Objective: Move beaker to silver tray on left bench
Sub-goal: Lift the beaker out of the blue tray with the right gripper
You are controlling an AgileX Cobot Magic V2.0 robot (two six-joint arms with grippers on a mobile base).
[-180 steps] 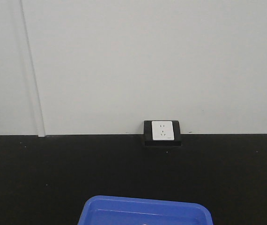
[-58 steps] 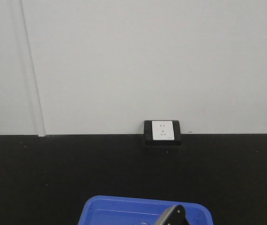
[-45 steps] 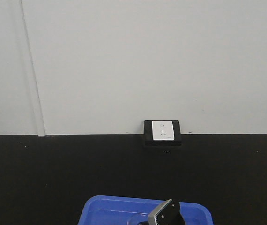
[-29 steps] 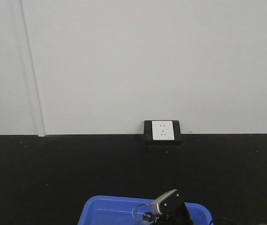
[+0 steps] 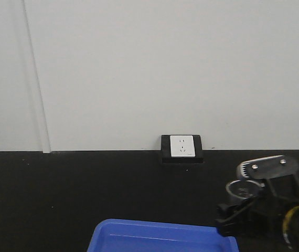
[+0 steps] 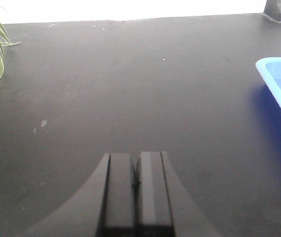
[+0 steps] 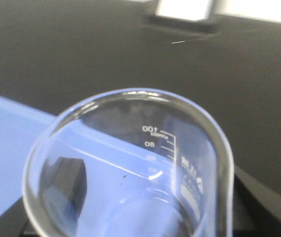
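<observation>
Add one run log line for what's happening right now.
phase: carry | right gripper: shut on beaker, raised near blue tray right end | left gripper: shut, over bench | silver tray: not in view

The small clear colourless glass beaker [image 7: 130, 170] is held between the fingers of the right gripper [image 5: 246, 207], which are closed on its lower wall, so that its round rim stands above them. It is empty, mouth up and about upright. White graduation marks, with 100 and 80 legible, run down the wall farthest from the gripper's wrist.
</observation>
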